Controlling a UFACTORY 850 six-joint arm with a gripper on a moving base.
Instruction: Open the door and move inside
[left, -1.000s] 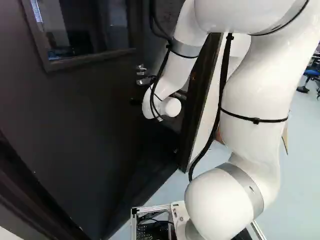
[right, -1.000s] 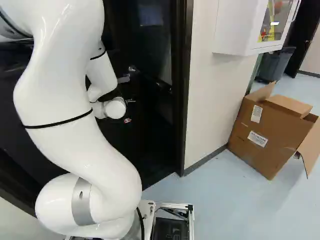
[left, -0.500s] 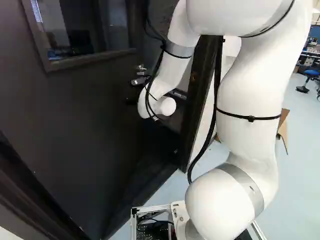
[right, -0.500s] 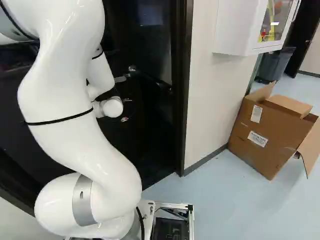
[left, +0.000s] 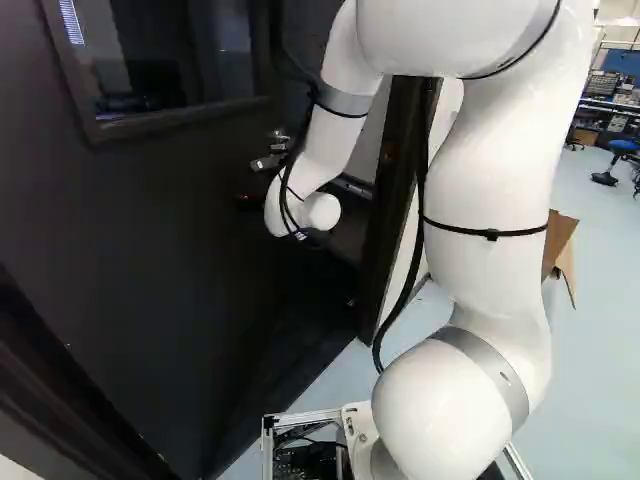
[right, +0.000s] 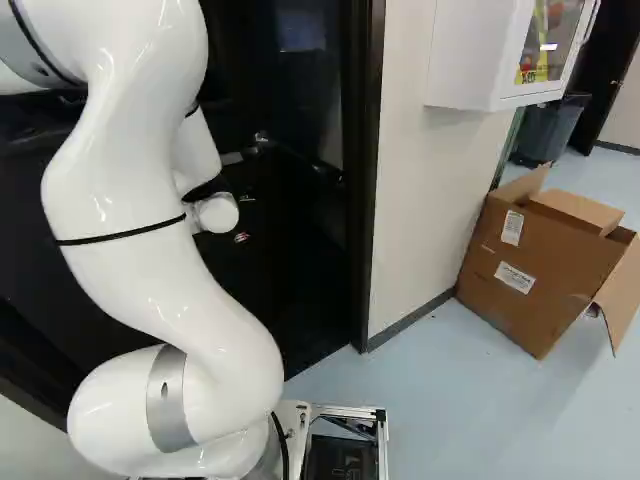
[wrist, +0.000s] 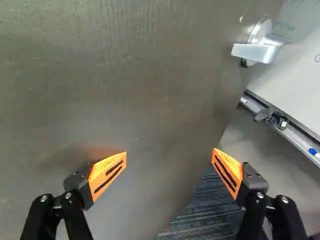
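Note:
The dark door (left: 170, 230) with its window fills the left of the left base view and stands ajar. My gripper (left: 250, 200) is mostly hidden behind the wrist, close to the door face. In the wrist view the gripper (wrist: 169, 155) is wide open, nothing held. One finger lies over the door face (wrist: 135, 90); the other appears past the door's free edge, over the gap. The silver handle (wrist: 257, 49) is ahead of that second finger, clear of both. Whether either finger touches the door, I cannot tell.
Right of the arm is the dark door frame (right: 364, 200), then a pale wall (right: 415, 190) with a white cabinet (right: 470, 60). An open cardboard box (right: 535, 265) stands on the floor. Through the gap show a whiteboard (wrist: 300, 70) and dark carpet (wrist: 205, 212).
The arm has swung leftward in both base views, carrying the gripper along the door face away from the frame. The base shows no movement, but the door has swung slightly further open.

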